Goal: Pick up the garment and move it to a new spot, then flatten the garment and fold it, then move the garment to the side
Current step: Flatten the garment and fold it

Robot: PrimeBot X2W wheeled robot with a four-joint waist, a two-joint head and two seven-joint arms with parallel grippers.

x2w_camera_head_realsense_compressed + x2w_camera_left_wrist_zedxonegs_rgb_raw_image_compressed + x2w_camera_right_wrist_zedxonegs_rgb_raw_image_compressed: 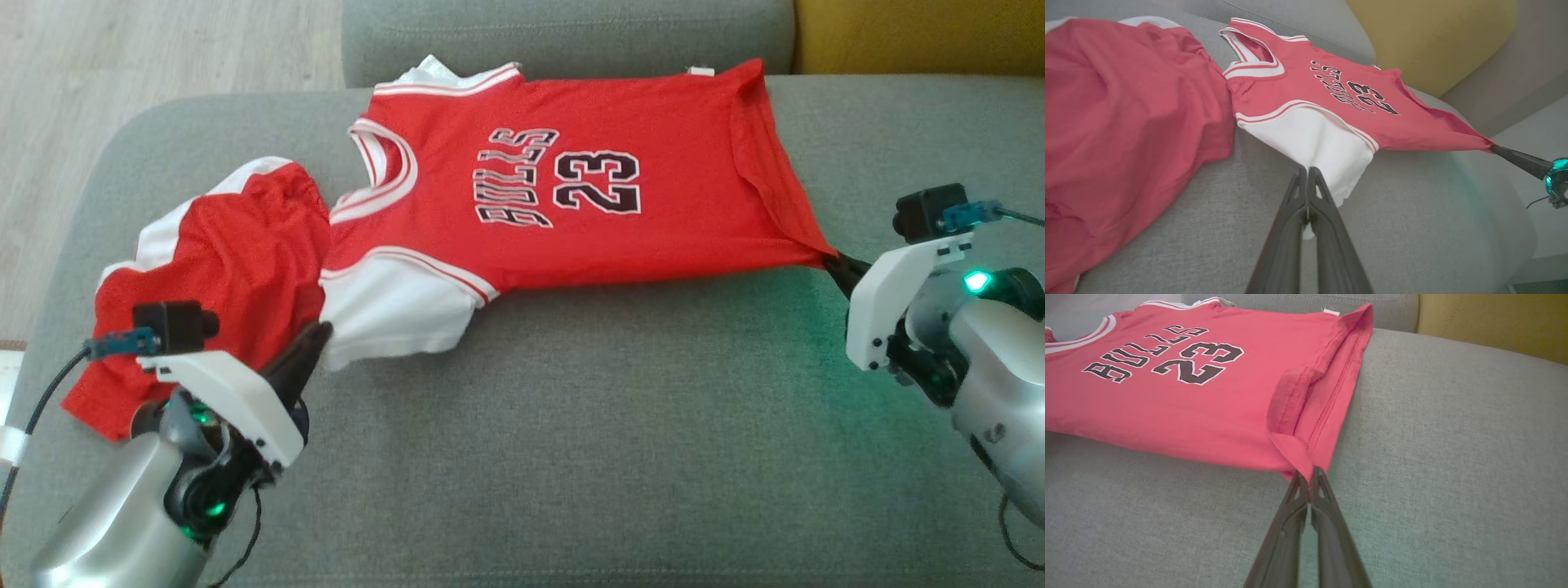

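The jersey (522, 237) is red with white sleeves, striped trim and a black "BULLS 23" print. It lies face up and fairly flat on the grey cushion (612, 425), just beside crumpled red shorts (220, 261). The left gripper (320, 333), fingers pressed together, pinches the near white sleeve (392, 310). The right gripper (834, 263) pinches the near hem corner (812, 243), which is drawn taut. The jersey's long axis runs side to side, with the collar toward the robot's left and the hem toward its right.
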